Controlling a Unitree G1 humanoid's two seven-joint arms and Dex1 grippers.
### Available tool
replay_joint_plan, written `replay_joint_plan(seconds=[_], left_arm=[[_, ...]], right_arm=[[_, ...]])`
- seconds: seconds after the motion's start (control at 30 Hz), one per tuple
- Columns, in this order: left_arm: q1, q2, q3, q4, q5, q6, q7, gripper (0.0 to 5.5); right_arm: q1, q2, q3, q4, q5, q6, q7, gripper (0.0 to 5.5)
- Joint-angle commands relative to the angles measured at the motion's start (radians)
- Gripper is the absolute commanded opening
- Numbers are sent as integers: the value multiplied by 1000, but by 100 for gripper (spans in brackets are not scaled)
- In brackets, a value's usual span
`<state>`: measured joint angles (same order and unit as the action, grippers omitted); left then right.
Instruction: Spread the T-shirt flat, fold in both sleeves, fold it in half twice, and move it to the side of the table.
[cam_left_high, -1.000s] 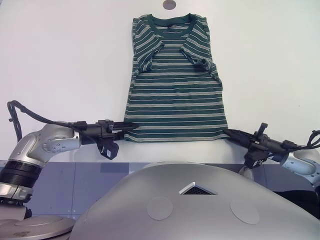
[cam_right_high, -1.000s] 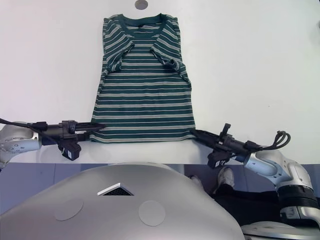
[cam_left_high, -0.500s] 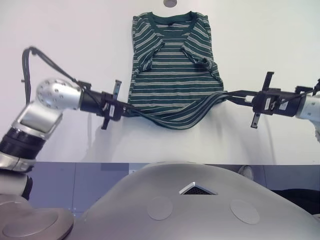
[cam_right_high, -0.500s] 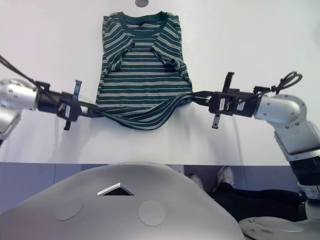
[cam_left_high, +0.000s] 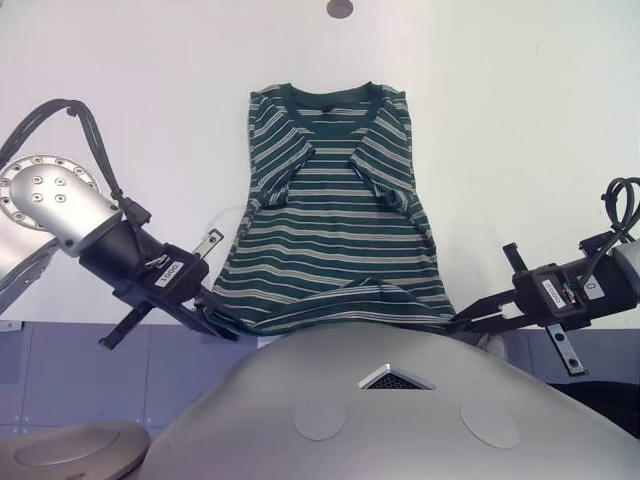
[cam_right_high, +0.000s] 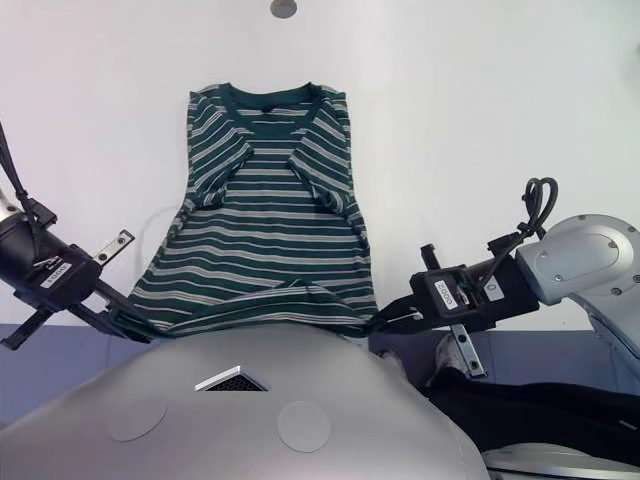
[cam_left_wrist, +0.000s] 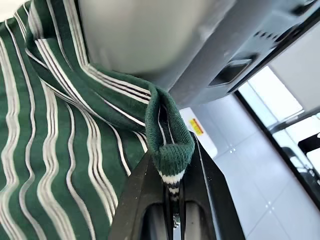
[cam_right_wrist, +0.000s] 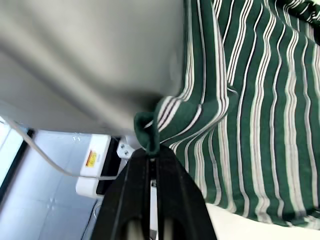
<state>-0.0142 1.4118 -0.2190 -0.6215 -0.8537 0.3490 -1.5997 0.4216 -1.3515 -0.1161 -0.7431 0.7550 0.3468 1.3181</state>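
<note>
A green T-shirt (cam_left_high: 335, 250) with white stripes lies on the white table (cam_left_high: 520, 150), collar at the far end and both sleeves folded in over the chest. Its bottom hem is pulled toward me and hangs at the table's near edge. My left gripper (cam_left_high: 215, 322) is shut on the left hem corner, and the left wrist view shows the cloth bunched between its fingers (cam_left_wrist: 145, 200). My right gripper (cam_left_high: 455, 322) is shut on the right hem corner, seen pinched in the right wrist view (cam_right_wrist: 150, 150). Both grippers are raised at the near edge, one on each side of the shirt.
A small grey round disc (cam_left_high: 340, 8) sits at the table's far edge beyond the collar. Bare white tabletop lies to the left (cam_left_high: 120, 80) and right of the shirt. Grey floor tiles (cam_left_high: 60, 370) show below the near edge.
The grippers lifted the hem toward the middle of the shirt, then drew back toward me and up. The whole shirt slid nearer, its collar now farther from the grey disc.
</note>
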Motion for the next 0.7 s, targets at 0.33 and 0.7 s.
replay_joint_plan(seconds=[0.33, 0.7], left_arm=[[-801, -593, -290, 1049, 516, 38, 29, 3], [-948, -828, -210, 1615, 836, -282, 355, 3]], right_arm=[[-946, 499, 311, 955, -304, 58, -94, 0], [-1121, 831, 402, 1519, -664, -270, -301, 0]])
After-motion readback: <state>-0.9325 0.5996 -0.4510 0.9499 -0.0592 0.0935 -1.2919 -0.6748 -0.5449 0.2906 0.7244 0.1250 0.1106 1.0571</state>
